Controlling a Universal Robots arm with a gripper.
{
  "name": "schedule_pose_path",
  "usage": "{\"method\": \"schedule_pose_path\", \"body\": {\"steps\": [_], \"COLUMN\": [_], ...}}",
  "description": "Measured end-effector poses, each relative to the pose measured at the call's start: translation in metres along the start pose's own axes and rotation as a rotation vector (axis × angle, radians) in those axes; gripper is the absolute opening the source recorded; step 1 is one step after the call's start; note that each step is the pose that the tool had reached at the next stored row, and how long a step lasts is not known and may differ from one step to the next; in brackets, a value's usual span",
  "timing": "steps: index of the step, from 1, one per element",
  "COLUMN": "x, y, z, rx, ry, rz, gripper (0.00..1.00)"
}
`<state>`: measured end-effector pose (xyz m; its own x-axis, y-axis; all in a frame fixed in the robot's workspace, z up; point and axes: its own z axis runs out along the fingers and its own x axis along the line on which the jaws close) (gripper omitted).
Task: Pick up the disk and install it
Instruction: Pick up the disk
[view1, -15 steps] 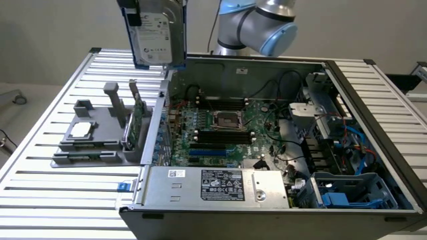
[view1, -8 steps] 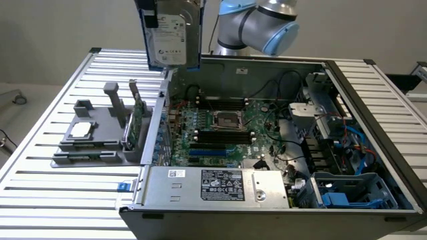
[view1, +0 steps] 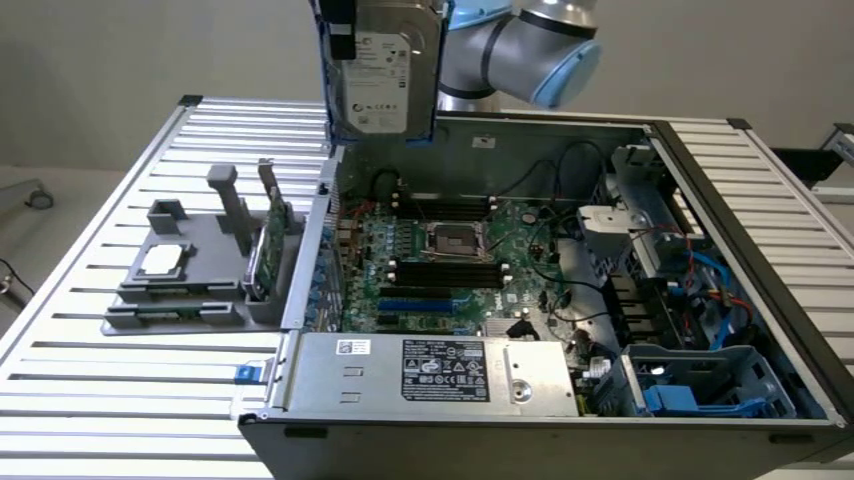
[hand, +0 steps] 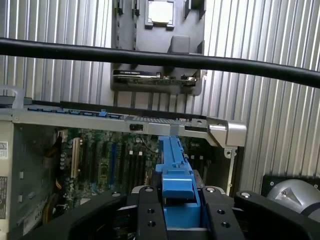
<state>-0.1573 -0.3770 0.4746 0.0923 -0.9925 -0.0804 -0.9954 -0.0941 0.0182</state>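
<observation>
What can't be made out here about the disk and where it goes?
Exterior view: top of the disk, cut off by the upper edge; its label print, too small.
Wrist view: near end of the blue carrier, hidden by the gripper.
Wrist view: part of the grey holder, crossed by a black cable.

We identify the disk (view1: 384, 78) as a flat silver-grey metal drive with a white printed label, framed by a blue plastic carrier (hand: 175, 172). It stands upright on edge, label facing the exterior view. It is raised above the far corner of the open computer case (view1: 534, 450) on the exterior view's left, clamped in the gripper (hand: 175, 215).
</observation>
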Motion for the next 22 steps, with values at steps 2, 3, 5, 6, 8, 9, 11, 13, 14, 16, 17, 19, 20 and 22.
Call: {"method": "schedule_pose_path", "body": {"steps": [2,3,5,6,8,9,11,13,14,16,17,19,20,22], "x": [0.002,0.004,0.006,0.008,0.011,0.013,0.017,0.021,0.023,0.028,0.03,0.035,0.037,0.041], "y": [-0.0087,-0.0132,-0.0219,-0.0267,-0.0354,-0.0397,-0.0475,-0.0543,-0.0578,-0.0654,-0.069,-0.0761,-0.0794,-0.0853], "z": [-0.0006,-0.0009,-0.0016,-0.002,-0.0027,-0.0032,-0.0046,-0.006,-0.0069,-0.0092,-0.0104,-0.0125,-0.0135,-0.0152], "rx": [-0.0009,-0.0014,-0.0024,-0.0029,-0.0039,-0.0043,-0.0051,-0.005,-0.0049,-0.0047,-0.0045,-0.0042,-0.0041,-0.0038], "ry": [-0.0001,-0.0001,-0.0002,-0.0002,-0.0004,-0.0006,-0.0006,-0.0017,-0.0026,-0.0047,-0.0061,-0.0094,-0.0109,-0.0142], "rz": [0.0,0.0,0.0,0.0,0.0,0.0,0.0,0.0,0.0,0.0,0.0,0.0,0.0,0.0], "gripper": [0.33,0.33,0.33,0.33,0.33,0.33,0.33,0.33,0.33,0.33,0.33,0.33,0.33,0.33]}}
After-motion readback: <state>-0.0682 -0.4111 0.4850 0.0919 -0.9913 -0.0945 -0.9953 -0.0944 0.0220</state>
